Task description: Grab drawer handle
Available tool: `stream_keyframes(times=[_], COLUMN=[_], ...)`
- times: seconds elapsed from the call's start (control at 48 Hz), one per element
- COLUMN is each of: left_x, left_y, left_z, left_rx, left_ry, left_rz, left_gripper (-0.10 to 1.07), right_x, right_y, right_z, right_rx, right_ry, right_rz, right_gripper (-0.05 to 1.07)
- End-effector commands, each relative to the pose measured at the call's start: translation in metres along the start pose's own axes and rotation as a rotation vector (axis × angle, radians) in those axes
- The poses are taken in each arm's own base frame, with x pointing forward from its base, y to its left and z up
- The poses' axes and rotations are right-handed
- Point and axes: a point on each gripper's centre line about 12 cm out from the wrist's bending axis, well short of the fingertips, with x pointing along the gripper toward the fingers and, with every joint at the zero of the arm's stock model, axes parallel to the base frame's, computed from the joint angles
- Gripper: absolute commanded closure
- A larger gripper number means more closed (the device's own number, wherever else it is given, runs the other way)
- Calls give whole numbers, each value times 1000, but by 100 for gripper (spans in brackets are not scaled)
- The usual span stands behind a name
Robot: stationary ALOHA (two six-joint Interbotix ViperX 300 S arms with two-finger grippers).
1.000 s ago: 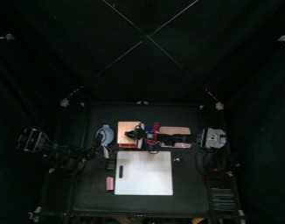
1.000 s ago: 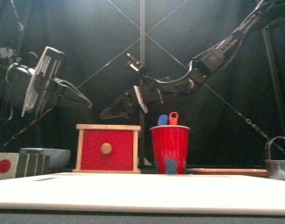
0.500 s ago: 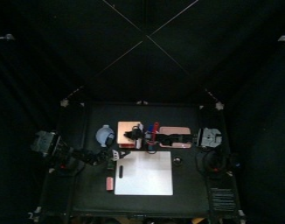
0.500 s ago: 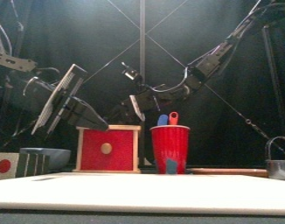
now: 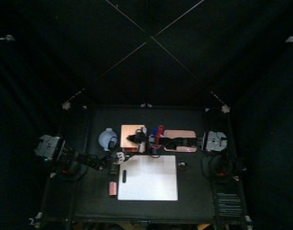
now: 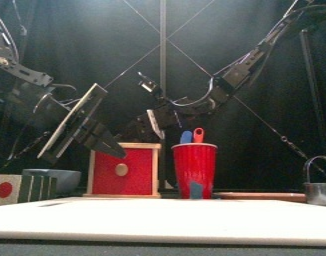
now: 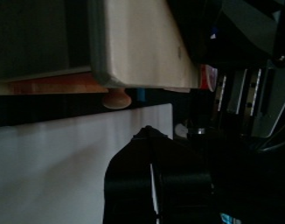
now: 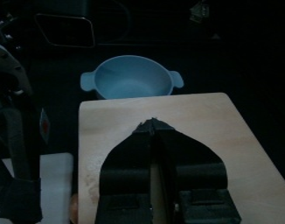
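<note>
We see the left gripper (image 6: 110, 146), jaws together and holding nothing, hanging just in front of the small red wooden drawer box (image 6: 124, 170), near its knob. The round pale wooden drawer knob (image 7: 117, 98) sits centred on that red front (image 6: 122, 170), untouched. Right gripper (image 8: 153, 128), jaws together, hovers over the box top. A red plastic cup (image 6: 195, 171) stands just right of the box.

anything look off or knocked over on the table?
Nothing stands out. The red drawer box sits upright and closed, its knob intact, and the red cup beside it stands upright. No spills visible.
</note>
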Motion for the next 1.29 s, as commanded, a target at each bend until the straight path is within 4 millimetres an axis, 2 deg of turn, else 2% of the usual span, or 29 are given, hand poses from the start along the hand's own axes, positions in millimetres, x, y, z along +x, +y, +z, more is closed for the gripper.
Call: stream_keyframes(times=[0.0,0.271,0.479,0.729,0.979,1.271], left_x=[1,2,2,7,20,26], left_y=[-8,-7,-5,4,16,14], left_z=[-2,-1,2,11,20,28], left_rx=[-37,-117,-150,-146,-119,-92], left_ry=[-3,-9,-27,-59,-95,-102], left_rz=[-18,-12,1,32,69,57], left_gripper=[78,41,22,20,21,21], right_x=[-2,-1,-1,-1,-1,-1], right_y=[0,6,7,10,11,13], right_z=[6,8,9,9,9,9], right_rx=[-7,-33,-36,-37,-34,-31], right_ry=[-9,-14,-14,-17,-15,-13], right_rz=[1,21,25,31,32,35], right_gripper=[99,99,99,99,99,99])
